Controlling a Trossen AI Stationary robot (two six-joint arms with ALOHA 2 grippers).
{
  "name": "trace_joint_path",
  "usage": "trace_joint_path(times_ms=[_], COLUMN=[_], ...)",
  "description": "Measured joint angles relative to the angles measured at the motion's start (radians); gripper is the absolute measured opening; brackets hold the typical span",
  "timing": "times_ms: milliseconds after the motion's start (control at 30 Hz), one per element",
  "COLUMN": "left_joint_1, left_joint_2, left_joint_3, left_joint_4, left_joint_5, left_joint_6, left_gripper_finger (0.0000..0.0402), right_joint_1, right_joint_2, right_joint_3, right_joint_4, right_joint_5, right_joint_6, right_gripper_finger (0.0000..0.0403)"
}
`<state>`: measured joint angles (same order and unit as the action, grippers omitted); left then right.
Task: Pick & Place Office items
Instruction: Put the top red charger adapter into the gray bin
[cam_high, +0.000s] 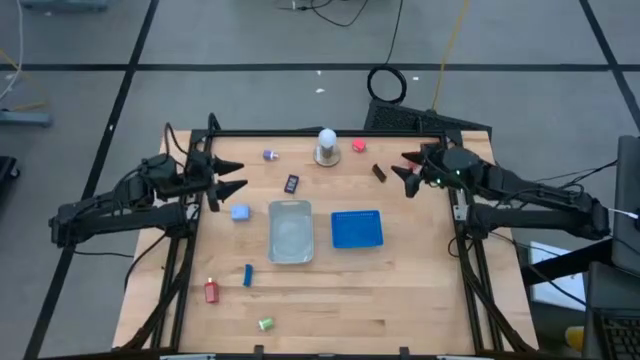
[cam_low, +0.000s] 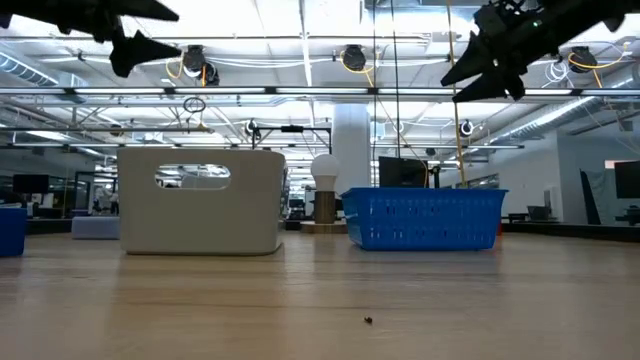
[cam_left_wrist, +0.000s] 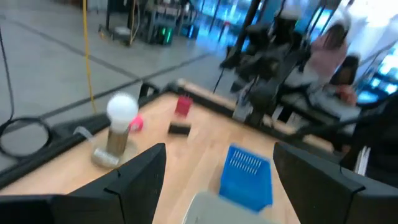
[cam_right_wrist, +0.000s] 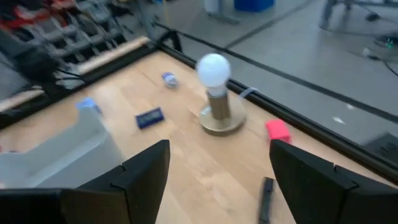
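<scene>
Small office items lie scattered on the wooden table: a purple one, a red one, a dark one, a dark blue one, a light blue one, a blue one, a red one and a green one. My left gripper hovers open above the table's left side, near the light blue item. My right gripper hovers open on the right, beside the dark item. In the low view both grippers hang high above the table.
A grey tray and a blue basket stand side by side at the table's middle. A white ball on a round base stands near the far edge. A black frame borders the table. Bare wood lies along the near edge.
</scene>
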<state>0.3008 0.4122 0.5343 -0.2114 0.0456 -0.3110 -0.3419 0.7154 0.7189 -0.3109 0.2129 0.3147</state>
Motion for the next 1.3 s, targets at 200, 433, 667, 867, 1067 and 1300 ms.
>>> trace_joint_path(times_ms=[200, 433, 667, 867, 1067, 1300], left_joint_1=[0.0, 0.0, 0.0, 0.0, 0.0, 0.0], left_joint_2=[0.0, 0.0, 0.0, 0.0, 0.0, 0.0], left_joint_3=[0.0, 0.0, 0.0, 0.0, 0.0, 0.0], left_joint_4=[0.07, 0.074, 0.074, 0.073, 0.073, 0.073], left_joint_5=[0.002, 0.002, 0.012, 0.015, 0.015, 0.016], left_joint_6=[-0.042, -0.097, -0.145, -0.17, -0.198, -0.22], left_gripper_finger=[0.0296, 0.0296, 0.0296, 0.0296, 0.0296, 0.0296], right_joint_1=[-0.078, -0.158, -0.265, -0.323, -0.359, -0.385], right_joint_2=[0.08, 0.151, 0.235, 0.318, 0.399, 0.451], right_joint_3=[0.108, 0.14, 0.14, 0.14, 0.14, 0.14], right_joint_4=[-0.135, -0.232, -0.313, -0.313, -0.325, -0.354], right_joint_5=[0.0, 0.001, 0.0, -0.004, -0.002, 0.106], right_joint_6=[0.09, 0.137, 0.221, 0.222, 0.223, 0.19], right_gripper_finger=[0.0267, 0.0267, 0.0267, 0.0267, 0.0267, 0.0267])
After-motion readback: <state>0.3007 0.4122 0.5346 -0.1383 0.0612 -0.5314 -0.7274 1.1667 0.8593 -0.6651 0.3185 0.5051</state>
